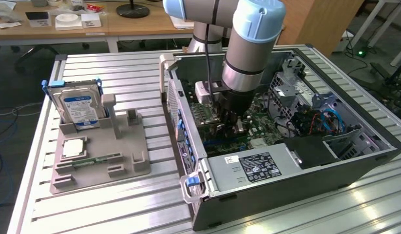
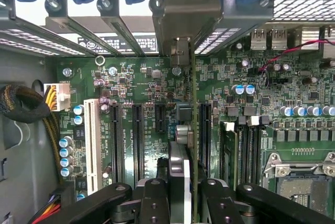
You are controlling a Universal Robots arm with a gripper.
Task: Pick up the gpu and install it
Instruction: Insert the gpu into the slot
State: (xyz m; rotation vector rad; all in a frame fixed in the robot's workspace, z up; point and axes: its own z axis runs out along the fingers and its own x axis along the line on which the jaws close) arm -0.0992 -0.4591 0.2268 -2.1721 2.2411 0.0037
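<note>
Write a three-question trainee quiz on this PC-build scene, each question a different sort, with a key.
1. True or false: the gripper holds the gpu edge-on over the motherboard.
2. Which part stands upright in the grey holder? A) hard drive B) fan C) power supply
3. Fill in: the arm reaches down into the open ____.

Key: 1 true; 2 A; 3 case.

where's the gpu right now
The gpu is held edge-on in the gripper, inside the open case over the motherboard's slots.
</note>
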